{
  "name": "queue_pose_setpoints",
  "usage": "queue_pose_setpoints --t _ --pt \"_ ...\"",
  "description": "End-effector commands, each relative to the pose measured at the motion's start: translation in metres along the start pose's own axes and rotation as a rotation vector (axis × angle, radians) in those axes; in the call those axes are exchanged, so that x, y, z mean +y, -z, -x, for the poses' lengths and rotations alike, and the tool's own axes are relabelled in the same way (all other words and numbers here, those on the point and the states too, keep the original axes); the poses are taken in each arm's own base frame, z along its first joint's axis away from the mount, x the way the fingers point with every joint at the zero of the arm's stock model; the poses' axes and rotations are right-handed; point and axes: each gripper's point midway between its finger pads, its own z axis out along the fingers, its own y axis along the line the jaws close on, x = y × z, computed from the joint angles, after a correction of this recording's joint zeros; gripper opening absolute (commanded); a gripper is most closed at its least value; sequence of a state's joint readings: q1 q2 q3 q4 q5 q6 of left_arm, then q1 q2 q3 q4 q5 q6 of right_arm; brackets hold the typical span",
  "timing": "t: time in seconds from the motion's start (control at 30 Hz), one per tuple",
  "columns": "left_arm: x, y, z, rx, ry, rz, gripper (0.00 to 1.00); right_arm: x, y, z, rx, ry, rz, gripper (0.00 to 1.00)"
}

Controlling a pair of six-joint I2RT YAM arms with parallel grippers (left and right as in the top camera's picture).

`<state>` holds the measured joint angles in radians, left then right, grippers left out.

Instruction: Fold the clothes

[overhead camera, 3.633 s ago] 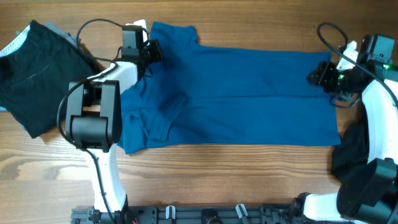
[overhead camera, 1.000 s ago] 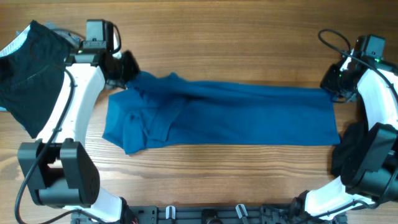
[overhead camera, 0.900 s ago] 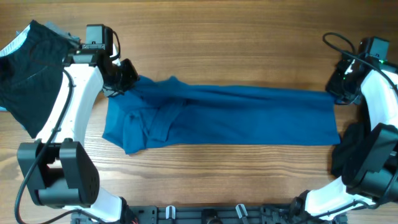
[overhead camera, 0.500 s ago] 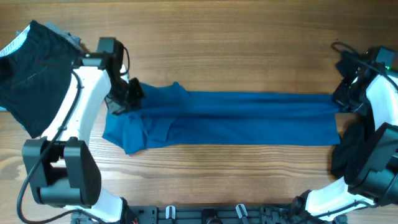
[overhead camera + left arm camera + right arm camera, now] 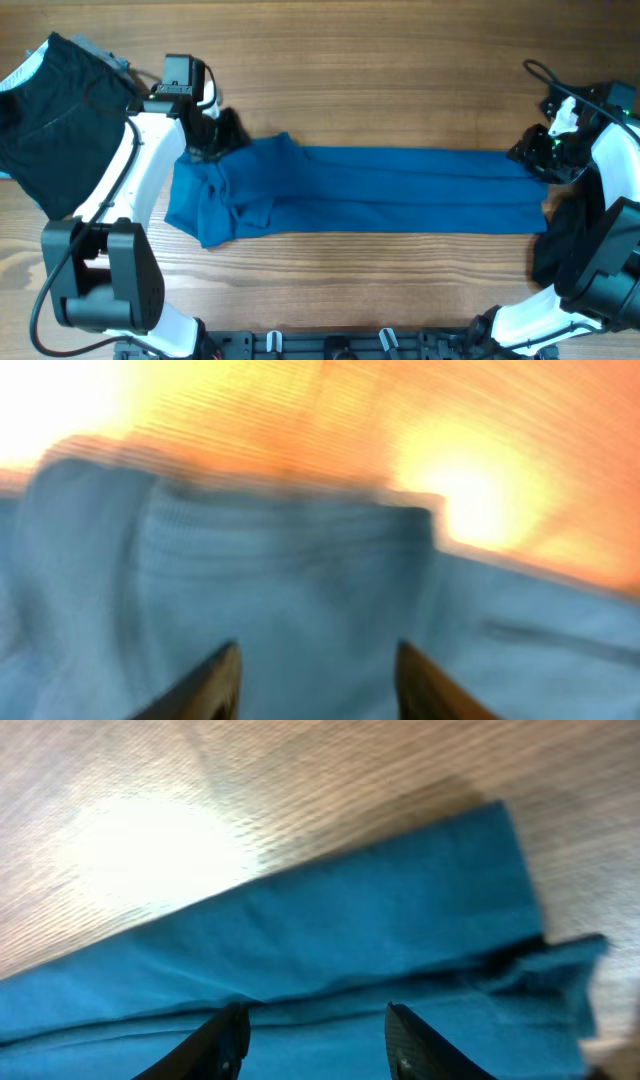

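Note:
The royal-blue garment [image 5: 370,190] lies folded into a long strip across the table, bunched at its left end. My left gripper [image 5: 222,137] hovers at its upper-left corner, open, with only cloth [image 5: 300,590] under its spread fingers [image 5: 215,680]; that view is blurred. My right gripper [image 5: 528,155] is open at the strip's right end, fingertips [image 5: 225,1030] apart over the folded edge [image 5: 380,960], holding nothing. A black garment with a pale edge band [image 5: 50,120] lies at the far left. Another black garment [image 5: 565,235] lies at the right edge under my right arm.
Bare wooden table [image 5: 380,80] stretches behind the blue strip and also in front of it. A black rail [image 5: 330,345] runs along the near edge. Cables trail from both arms.
Both grippers have opened and let go of the blue garment's far edge after drawing it toward the near edge into a narrower strip. The folded strip now rests flat.

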<state>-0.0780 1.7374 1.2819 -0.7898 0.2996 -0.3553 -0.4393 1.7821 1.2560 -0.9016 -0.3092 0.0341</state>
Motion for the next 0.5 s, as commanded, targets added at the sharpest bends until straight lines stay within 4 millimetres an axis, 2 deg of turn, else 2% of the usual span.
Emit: queue_pose_setpoints --t 0.0,0.07,0.17,0.27,0.3,0.33,0.43,0.47 --pt "-0.045 -0.007 0.01 -0.046 -0.099 -0.141 0.61 0.013 -0.001 -0.003 0.007 0.034 0.067 0.51" --pt "-0.053 -0.032 -0.003 0.01 -0.125 -0.133 0.63 0.012 -0.001 -0.003 0.007 0.034 0.066 0.52" --pt "-0.049 -0.074 -0.025 0.112 -0.124 -0.096 0.66 0.01 -0.001 -0.003 0.006 0.036 0.05 0.54" --pt "-0.05 -0.098 -0.028 0.129 -0.141 -0.096 0.66 0.01 -0.001 -0.003 0.007 0.035 0.05 0.54" --pt "-0.051 -0.099 -0.026 0.119 -0.144 -0.101 0.66 0.01 -0.001 -0.003 0.007 0.035 0.05 0.54" --pt "-0.053 -0.099 -0.023 0.106 -0.148 -0.104 0.56 0.009 -0.001 -0.003 0.007 0.034 0.047 0.54" --pt "-0.051 -0.099 -0.026 0.117 -0.145 -0.098 0.09 0.009 -0.001 -0.003 0.007 0.034 0.047 0.55" --pt "-0.05 -0.099 -0.027 0.124 -0.142 -0.094 0.04 0.009 -0.001 -0.003 0.007 0.034 0.047 0.55"
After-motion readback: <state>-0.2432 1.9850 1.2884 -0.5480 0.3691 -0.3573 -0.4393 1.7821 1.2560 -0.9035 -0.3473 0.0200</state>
